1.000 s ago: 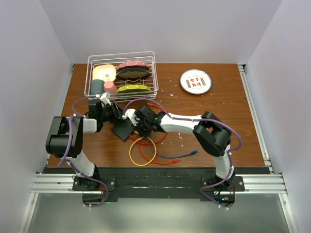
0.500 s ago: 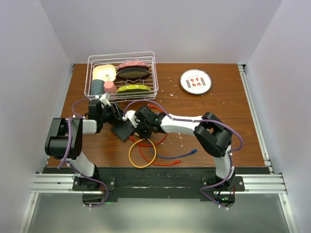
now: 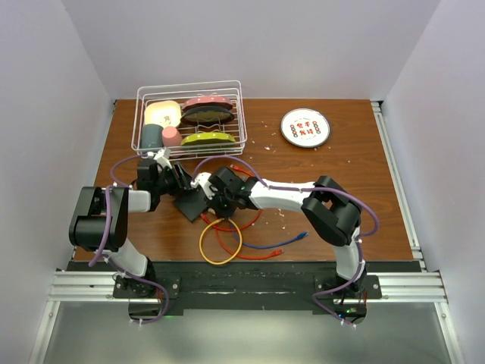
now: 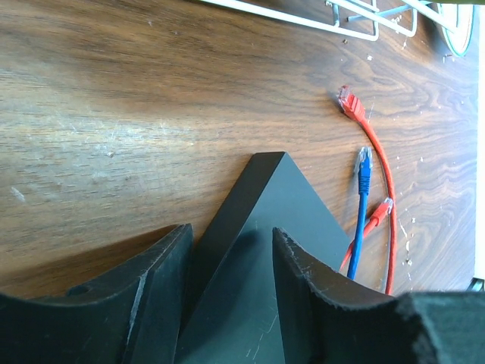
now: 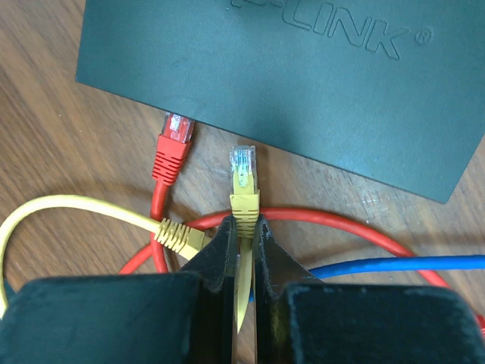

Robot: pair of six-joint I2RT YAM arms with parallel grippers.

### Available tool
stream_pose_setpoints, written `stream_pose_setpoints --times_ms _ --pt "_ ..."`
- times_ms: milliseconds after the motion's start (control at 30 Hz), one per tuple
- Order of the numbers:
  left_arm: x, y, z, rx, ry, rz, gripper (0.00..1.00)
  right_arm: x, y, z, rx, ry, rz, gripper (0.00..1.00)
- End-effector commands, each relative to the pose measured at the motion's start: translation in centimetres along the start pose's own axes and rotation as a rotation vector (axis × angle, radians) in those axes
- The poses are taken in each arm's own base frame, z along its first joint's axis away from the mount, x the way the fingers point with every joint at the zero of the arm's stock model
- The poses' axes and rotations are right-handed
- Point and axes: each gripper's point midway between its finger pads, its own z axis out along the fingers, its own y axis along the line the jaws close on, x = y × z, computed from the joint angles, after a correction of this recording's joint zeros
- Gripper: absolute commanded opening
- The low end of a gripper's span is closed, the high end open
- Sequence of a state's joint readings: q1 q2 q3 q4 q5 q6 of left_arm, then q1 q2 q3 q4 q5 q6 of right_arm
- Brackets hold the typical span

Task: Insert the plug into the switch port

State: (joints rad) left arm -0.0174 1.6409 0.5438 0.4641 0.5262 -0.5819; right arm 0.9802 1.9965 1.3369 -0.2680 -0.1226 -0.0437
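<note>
Right wrist: right hand pinches plug just below switch.

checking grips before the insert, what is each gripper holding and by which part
Right gripper pinches the yellow cable's plug by its boot, behind the clear tip. Left gripper holds nothing yet, its fingers part open around the flat matte-black switch box near a corner.

The left gripper was part open around a corner of the switch on the table, with a red cable and a blue cable beside it and a basket beyond.
</note>
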Motion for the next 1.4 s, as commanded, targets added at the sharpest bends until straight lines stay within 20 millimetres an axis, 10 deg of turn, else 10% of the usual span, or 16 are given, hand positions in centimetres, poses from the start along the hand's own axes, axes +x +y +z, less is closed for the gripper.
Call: stream_pose_setpoints --times_ms 0,1367 --pt "1.2 0.9 -0.4 -0.025 0.027 -0.009 0.51 -2.0 0.9 0.4 -0.017 -0.052 0.013 0.0" --pt "4.3 0.5 -2.6 -0.003 0.039 -0.066 0.49 -7.0 -2.4 -0.4 0.201 -0.154 0.226 0.0"
